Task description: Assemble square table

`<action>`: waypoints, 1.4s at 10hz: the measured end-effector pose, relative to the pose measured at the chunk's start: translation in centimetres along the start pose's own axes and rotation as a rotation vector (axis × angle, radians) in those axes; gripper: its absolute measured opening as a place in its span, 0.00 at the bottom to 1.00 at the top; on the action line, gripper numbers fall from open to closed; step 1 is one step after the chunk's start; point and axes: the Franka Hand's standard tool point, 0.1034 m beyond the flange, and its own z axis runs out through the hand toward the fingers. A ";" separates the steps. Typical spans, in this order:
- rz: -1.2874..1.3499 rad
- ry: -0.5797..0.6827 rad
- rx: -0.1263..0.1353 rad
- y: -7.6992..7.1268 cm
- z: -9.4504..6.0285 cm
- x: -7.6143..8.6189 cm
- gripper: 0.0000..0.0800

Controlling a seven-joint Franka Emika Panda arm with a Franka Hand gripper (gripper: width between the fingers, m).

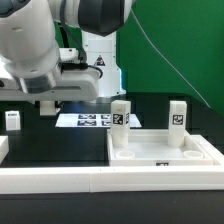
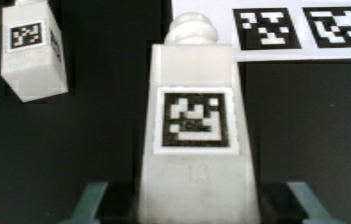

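The square table's white top [image 1: 165,152] lies at the exterior view's right. Two white tagged legs stand upright on it, one [image 1: 120,115] near its left corner and one [image 1: 177,116] farther right. In the wrist view a third leg [image 2: 198,110] is held above the black surface between my fingers, its tag facing up. My gripper [image 2: 202,192] is closed on its end. Another leg [image 2: 30,55] rests close beside it and also shows at the far left [image 1: 13,120]. The hand [image 1: 48,103] hangs low over the black surface and hides most of the held leg.
The marker board [image 1: 90,120] lies flat behind the table top, and its tags [image 2: 305,27] show just past the leg's tip. A long white rail [image 1: 60,182] borders the black surface along the front.
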 end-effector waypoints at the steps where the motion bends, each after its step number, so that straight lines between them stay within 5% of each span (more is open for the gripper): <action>1: -0.004 0.087 -0.016 0.2 -0.6 1.1 0.36; 5: -0.027 0.352 -0.047 -0.6 -5.1 1.0 0.36; 8: -0.020 0.573 -0.077 0.1 -5.6 1.8 0.36; 13: -0.017 0.839 -0.120 -2.5 -9.1 2.9 0.36; 14: 0.011 0.843 -0.108 -3.8 -9.5 2.9 0.36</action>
